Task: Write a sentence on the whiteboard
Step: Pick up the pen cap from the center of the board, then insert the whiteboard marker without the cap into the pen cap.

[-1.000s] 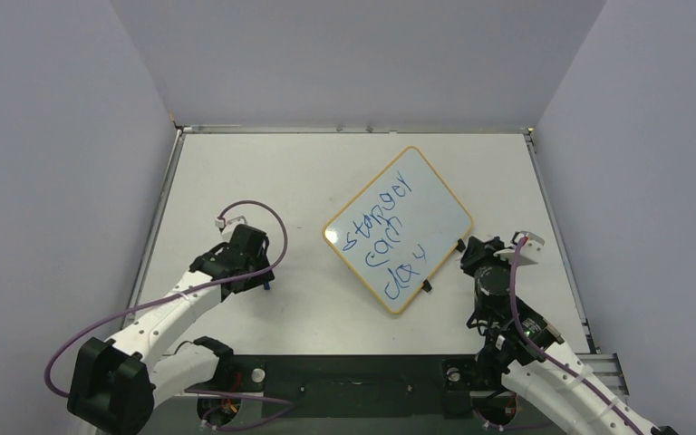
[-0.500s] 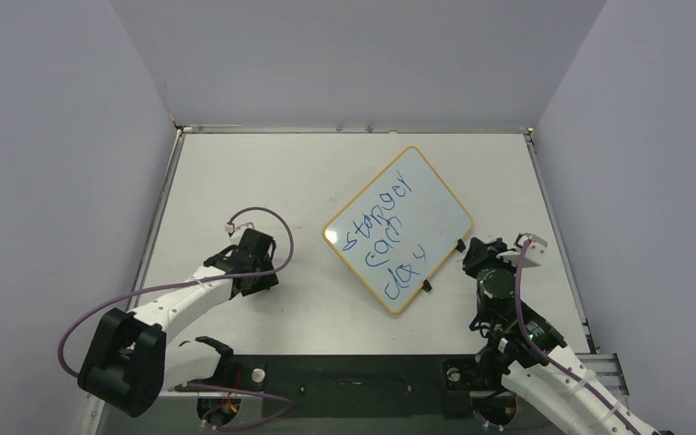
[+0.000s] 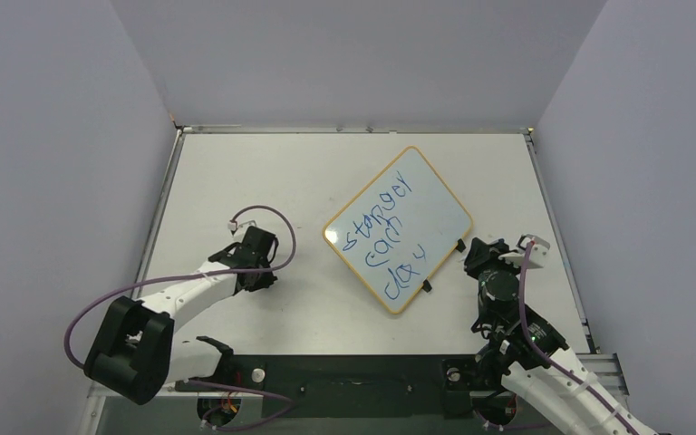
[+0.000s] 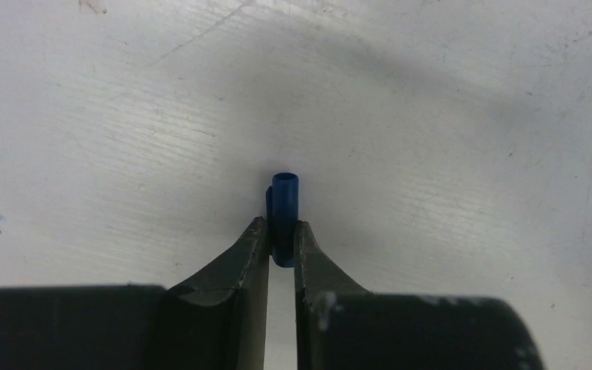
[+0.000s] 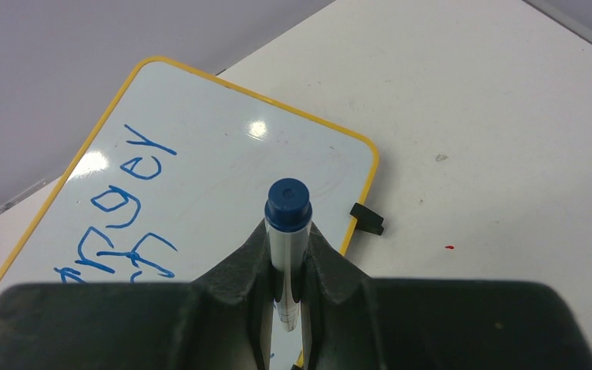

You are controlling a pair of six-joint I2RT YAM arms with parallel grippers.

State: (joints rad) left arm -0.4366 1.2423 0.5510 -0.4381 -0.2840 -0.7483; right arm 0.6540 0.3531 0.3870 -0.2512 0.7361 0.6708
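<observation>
White tabletop (image 4: 432,116) — blue cap (image 4: 284,202) in left gripper (image 4: 280,225)

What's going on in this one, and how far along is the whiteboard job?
The whiteboard lies at an angle on the table with a blue sentence in three lines on it, so the writing looks done. The right tool grips a marker just beside the board's right edge. The left tool, down at the bare tabletop left of the board, is pinched on a small blue cap. It is probably the marker's cap, so recapping seems likely next.
</observation>
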